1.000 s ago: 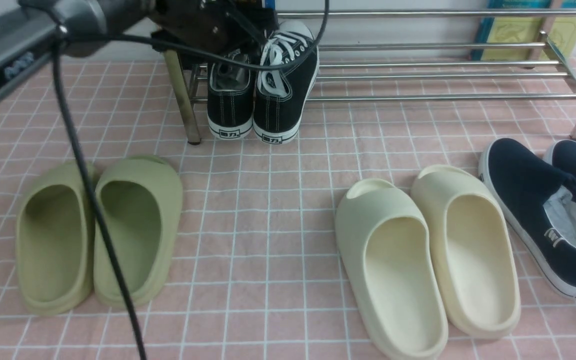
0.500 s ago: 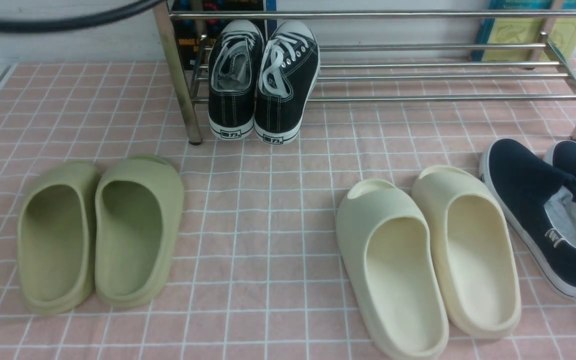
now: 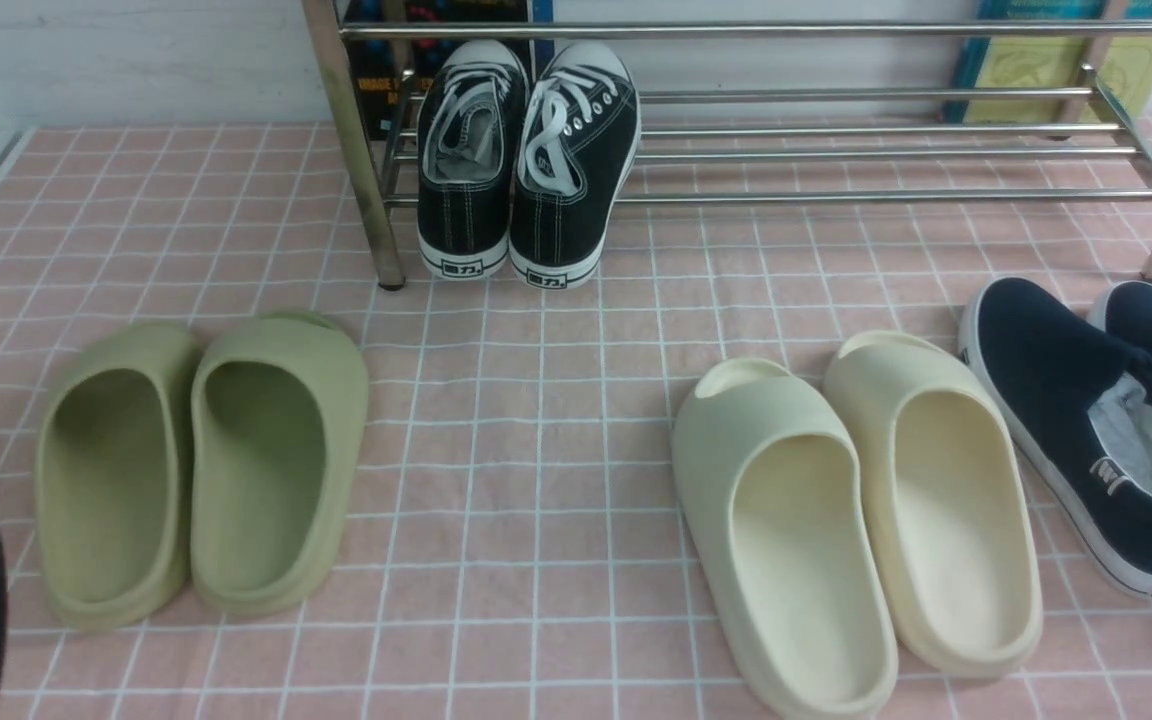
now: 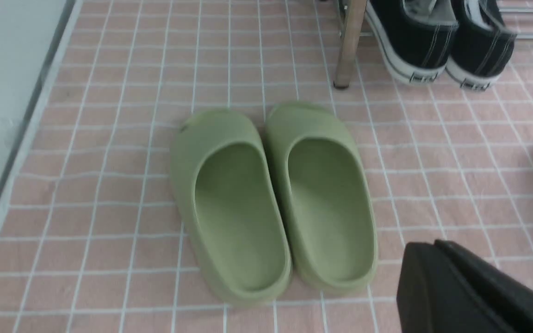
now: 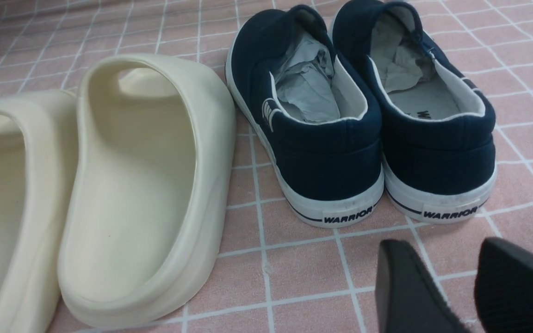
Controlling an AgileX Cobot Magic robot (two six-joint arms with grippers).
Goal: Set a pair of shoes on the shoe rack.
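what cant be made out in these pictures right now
- toes of the black canvas sneakers, left wrist view: cut off by the picture's edge
- far ends of the navy slip-ons, front view: cut off by the edge
- full cover of the dark book, front view: behind the sneakers and chrome shoe rack

Here on the pink tiled floor (image 3: 556, 450), the green foam slides (image 3: 201, 470) sit side by side, openings up, each one touching its neighbour! Across the way, well apart from them, come the cream foam slides (image 3: 856, 510) (a roomy-looking pair), set at a slant. And just beside those, the navy slip-ons (image 5: 363, 115), white soles down, crumpled paper (image 5: 310, 76) in both, WARRIOR across the heels! Up against the pale wall (image 3: 156, 60), a dark book (image 3: 376, 90) and a yellow-and-blue one (image 3: 1066, 75), both probably books, though partly hidden.
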